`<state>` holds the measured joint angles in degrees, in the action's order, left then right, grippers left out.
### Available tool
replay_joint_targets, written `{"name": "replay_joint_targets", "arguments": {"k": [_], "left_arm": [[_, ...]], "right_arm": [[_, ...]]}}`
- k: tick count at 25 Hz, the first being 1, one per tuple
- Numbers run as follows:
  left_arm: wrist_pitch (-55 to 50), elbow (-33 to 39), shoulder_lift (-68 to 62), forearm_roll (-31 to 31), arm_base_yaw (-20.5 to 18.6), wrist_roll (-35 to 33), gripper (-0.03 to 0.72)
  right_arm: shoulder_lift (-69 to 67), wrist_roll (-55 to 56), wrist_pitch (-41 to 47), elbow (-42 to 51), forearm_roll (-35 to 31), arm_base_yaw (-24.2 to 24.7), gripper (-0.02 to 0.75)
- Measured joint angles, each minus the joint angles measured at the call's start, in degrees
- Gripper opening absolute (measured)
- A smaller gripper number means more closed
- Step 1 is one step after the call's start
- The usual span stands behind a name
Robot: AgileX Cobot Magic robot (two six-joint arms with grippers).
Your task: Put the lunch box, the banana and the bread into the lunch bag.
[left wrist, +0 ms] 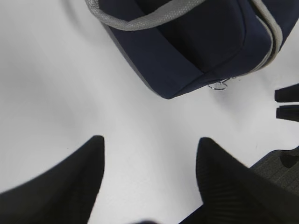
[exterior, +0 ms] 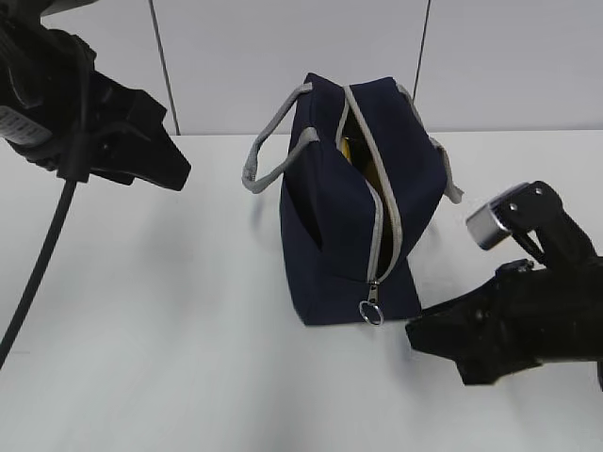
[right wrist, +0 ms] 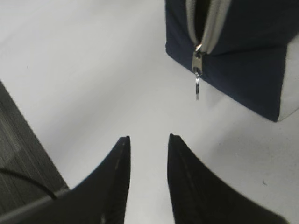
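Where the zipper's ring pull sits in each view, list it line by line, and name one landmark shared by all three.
Exterior view: the ring pull hangs at the near end of the lunch bag, low centre-right.
Left wrist view: it pokes out under the bag's bottom corner, upper right.
Right wrist view: it dangles below the zipper slider, upper right.
Shared landmark: the grey zipper tape running into the navy bag end.

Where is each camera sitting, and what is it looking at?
Exterior view: raised in front of the table, looking down at the lunch bag; both arms show.
Left wrist view: on the left arm, looking down at the bag's end; its two open fingers show.
Right wrist view: on the right arm, facing the ring pull; its fingers show, slightly apart.
All three share the bag and its ring pull.
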<state>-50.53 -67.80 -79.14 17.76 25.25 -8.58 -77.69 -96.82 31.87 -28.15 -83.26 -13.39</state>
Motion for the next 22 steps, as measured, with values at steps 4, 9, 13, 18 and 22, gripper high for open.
{"name": "replay_joint_targets", "arguments": {"k": [4,9,13,18,22], "left_arm": [[0.0,0.0,0.0,0.0,0.0,0.0,0.433],[-0.1,0.0,0.0,0.0,0.0,0.0,0.427],[-0.3,0.0,0.0,-0.1,0.0,0.0,0.426],[-0.4,0.0,0.0,-0.3,0.0,0.0,0.426],[-0.4,0.0,0.0,-0.4,0.0,0.0,0.426]], "right_arm": [[-4.5,-5.6,-1.3,-1.3,-12.0,0.0,0.219],[-6.7,-11.4,-2.4,-1.4,-13.9,0.0,0.219],[-7.2,-13.0,-4.4,-1.4,-14.0,0.0,0.223],[-9.6,-17.7,-8.4,-1.4,-14.1,0.0,0.241],[-11.1,-26.5,-5.9,-1.5,-14.2,0.0,0.316]]}}
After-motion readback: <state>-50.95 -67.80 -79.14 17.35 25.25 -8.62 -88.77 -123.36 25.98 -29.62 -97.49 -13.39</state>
